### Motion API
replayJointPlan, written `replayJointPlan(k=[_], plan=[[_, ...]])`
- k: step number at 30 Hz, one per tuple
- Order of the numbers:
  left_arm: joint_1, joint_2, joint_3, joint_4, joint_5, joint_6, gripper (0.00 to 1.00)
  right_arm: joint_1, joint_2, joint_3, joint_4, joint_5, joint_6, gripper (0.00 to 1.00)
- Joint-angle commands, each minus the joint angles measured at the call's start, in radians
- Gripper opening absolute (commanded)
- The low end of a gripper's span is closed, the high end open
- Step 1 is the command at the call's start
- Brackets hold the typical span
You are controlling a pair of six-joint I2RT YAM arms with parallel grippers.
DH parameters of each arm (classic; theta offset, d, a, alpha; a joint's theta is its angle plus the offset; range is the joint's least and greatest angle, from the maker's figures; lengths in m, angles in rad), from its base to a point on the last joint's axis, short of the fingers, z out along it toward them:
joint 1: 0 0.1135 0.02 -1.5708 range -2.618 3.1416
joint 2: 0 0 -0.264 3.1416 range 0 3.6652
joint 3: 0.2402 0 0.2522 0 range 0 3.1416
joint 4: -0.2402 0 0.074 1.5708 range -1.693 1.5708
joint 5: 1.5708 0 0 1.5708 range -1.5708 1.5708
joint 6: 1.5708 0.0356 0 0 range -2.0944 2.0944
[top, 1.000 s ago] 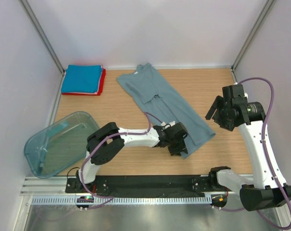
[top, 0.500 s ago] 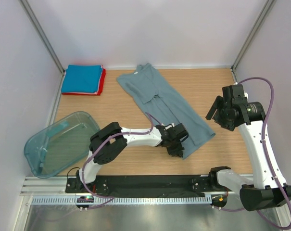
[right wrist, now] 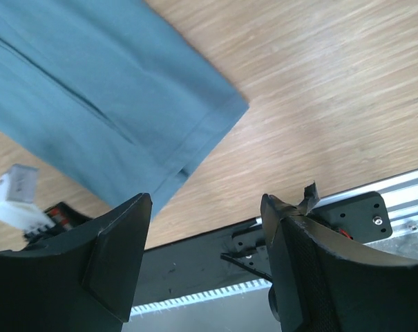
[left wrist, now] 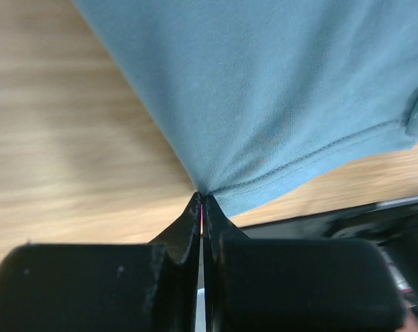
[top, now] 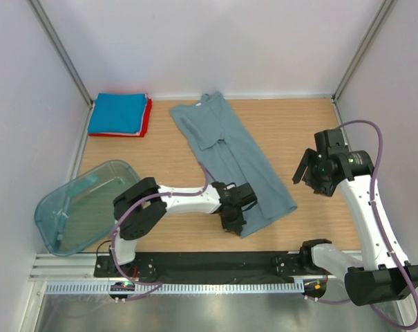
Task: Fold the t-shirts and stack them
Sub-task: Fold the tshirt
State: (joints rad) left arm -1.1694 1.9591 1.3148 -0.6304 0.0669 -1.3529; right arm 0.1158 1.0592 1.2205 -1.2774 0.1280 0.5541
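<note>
1 grey-blue t-shirt (top: pixel 229 149): laid diagonally, centre of desk (top: pixel 291 128), collar uppermost. 
left gripper (top: pixel 235 223): pressed together, pinching the shirt's lower hem corner, lower centre. 
right gripper (top: pixel 305 169): spread, holding nothing, right side. 
blue t-shirt (top: pixel 117 113) over red t-shirt (top: pixel 147 119): folded, upper left. 
teal tub (top: pixel 84 204): lower left.

Entry: red t-shirt (top: pixel 148 119), we saw only its edge under the blue t-shirt (top: pixel 119 113); grey-blue t-shirt (top: pixel 229 149), near corner hidden by left pincer (top: pixel 233 221).
</note>
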Motion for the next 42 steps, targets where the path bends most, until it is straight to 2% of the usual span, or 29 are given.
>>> replayJointPlan(k=[1,9,12,18,21,23,25,27,28,31,35,36,39,42], plan=[[-0.001,-0.135,-0.118,-0.123,-0.036,0.029,0.00,0.001,-0.024,-0.070,-0.004,-0.065,-0.043,0.71],[0.013,-0.320,-0.288,-0.204,-0.059,0.057,0.00,0.002,-0.021,-0.323,0.096,-0.324,-0.111,0.65],[0.014,-0.376,-0.354,-0.232,-0.059,0.052,0.00,0.007,-0.025,-0.369,0.144,-0.418,-0.095,0.65],[0.042,-0.474,-0.420,-0.311,-0.125,0.060,0.00,0.067,0.010,-0.414,0.162,-0.410,-0.022,0.62],[0.050,-0.494,-0.424,-0.330,-0.141,0.069,0.02,0.139,0.018,-0.438,0.194,-0.403,0.024,0.61],[0.057,-0.508,-0.416,-0.351,-0.142,0.069,0.08,0.201,0.021,-0.441,0.220,-0.396,0.075,0.60],[0.062,-0.522,-0.398,-0.388,-0.150,0.066,0.26,0.244,0.030,-0.435,0.240,-0.387,0.116,0.60],[0.066,-0.546,-0.346,-0.420,-0.188,0.066,0.37,0.315,0.064,-0.424,0.254,-0.363,0.138,0.60],[0.073,-0.557,-0.327,-0.431,-0.202,0.070,0.38,0.341,0.076,-0.421,0.259,-0.351,0.153,0.61],[0.083,-0.603,-0.275,-0.355,-0.205,0.095,0.40,0.421,0.105,-0.420,0.274,-0.318,0.181,0.61],[0.138,-0.614,-0.324,-0.042,-0.073,0.086,0.38,0.490,0.114,-0.457,0.328,-0.294,0.225,0.60],[0.146,-0.591,-0.341,-0.001,-0.014,0.081,0.38,0.498,0.123,-0.475,0.332,-0.291,0.228,0.60],[0.152,-0.539,-0.328,0.104,0.051,0.101,0.35,0.521,0.130,-0.495,0.358,-0.280,0.237,0.59],[0.152,-0.459,-0.270,0.136,0.108,0.110,0.35,0.525,0.137,-0.506,0.381,-0.263,0.240,0.58]])
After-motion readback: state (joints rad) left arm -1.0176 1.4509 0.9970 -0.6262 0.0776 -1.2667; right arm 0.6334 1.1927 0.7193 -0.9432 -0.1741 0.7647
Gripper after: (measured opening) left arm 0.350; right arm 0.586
